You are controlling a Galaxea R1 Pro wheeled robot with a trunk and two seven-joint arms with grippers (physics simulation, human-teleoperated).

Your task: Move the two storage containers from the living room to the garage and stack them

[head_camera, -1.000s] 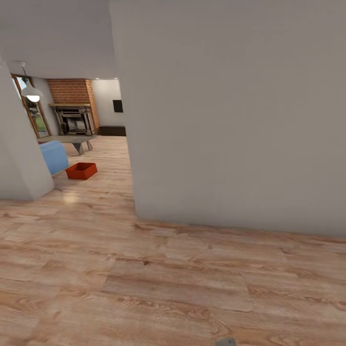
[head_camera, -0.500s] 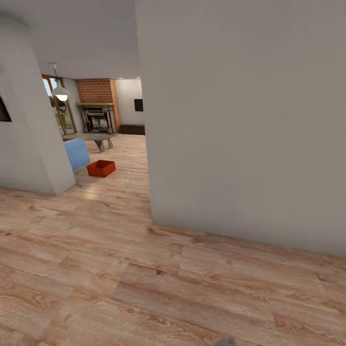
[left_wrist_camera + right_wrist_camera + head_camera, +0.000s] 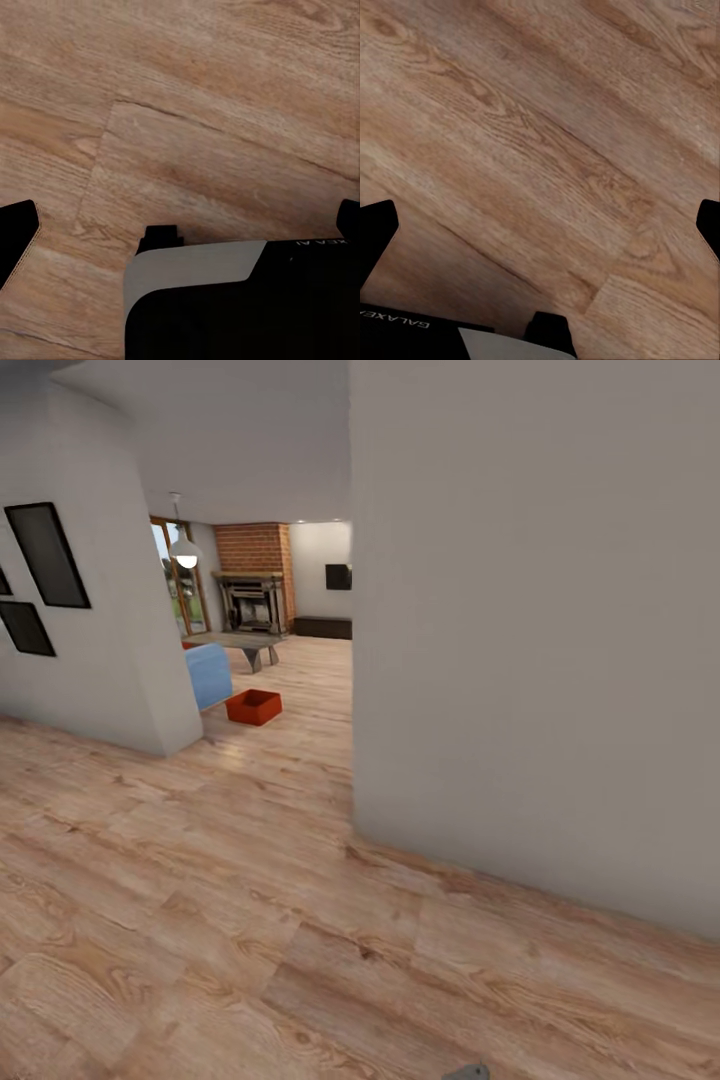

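Plank flooring (image 3: 250, 920) (light wood); container (image 3: 253, 706) beyond.

Legible text was limited to the robot's own housing. In the right wrist view, the word "GALAXEA" stood inverted in pale letters on the black housing (image 3: 405, 324). In the left wrist view, a cropped, inverted fragment reading roughly "XEA AI" stood on the black housing (image 3: 319, 244). Nothing else was readable.
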